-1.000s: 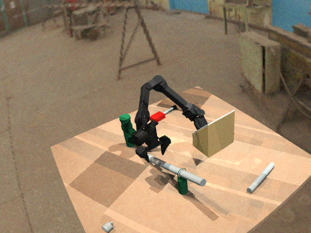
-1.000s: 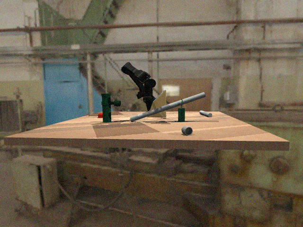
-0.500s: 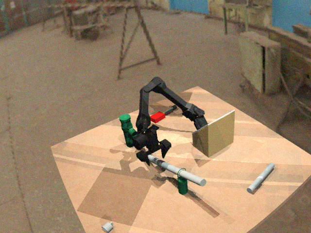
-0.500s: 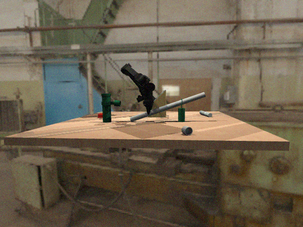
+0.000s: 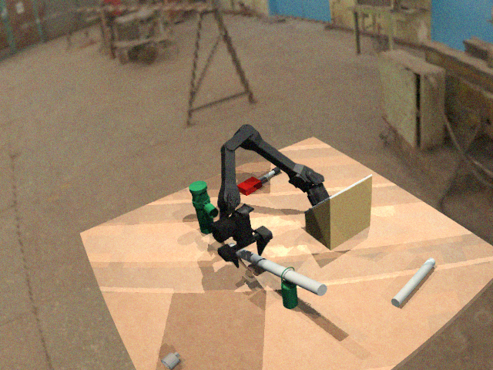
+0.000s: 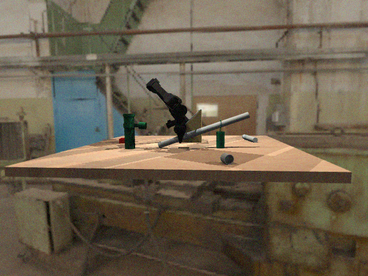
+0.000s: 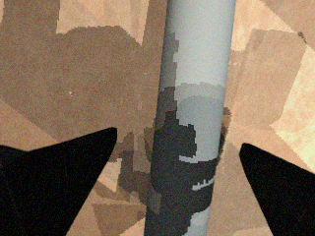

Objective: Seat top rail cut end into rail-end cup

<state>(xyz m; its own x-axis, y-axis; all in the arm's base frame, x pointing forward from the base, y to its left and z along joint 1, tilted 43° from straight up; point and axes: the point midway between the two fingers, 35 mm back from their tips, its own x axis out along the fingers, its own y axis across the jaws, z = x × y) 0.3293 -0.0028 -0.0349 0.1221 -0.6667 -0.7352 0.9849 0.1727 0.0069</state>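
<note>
The rail [image 5: 302,280] [image 6: 233,119] [image 7: 202,49] is a long grey tube. It passes through the loop cap's thin ring on the short green post [image 5: 290,297] [image 6: 220,141] and slopes down to its low end at the table top, short of the big post. The big green post [image 5: 205,220] [image 6: 129,140] stands upright. Its rail-end cup [image 5: 210,210] [image 6: 141,125] sticks out sideways from the band near the post cap, well above the rail's low end, and is empty. My gripper [image 5: 249,260] [image 6: 180,140] [image 7: 177,141] is open, one finger on each side of the rail's lower part, with gaps on both sides.
A tan panel block [image 5: 350,216] [image 6: 194,128] stands beside the arm's base. A red block [image 5: 249,186] [image 6: 121,140] with a rod lies behind the arm. A loose short tube [image 5: 414,281] [image 6: 250,138] and a small grey cylinder [image 5: 170,361] [image 6: 226,158] lie on the table.
</note>
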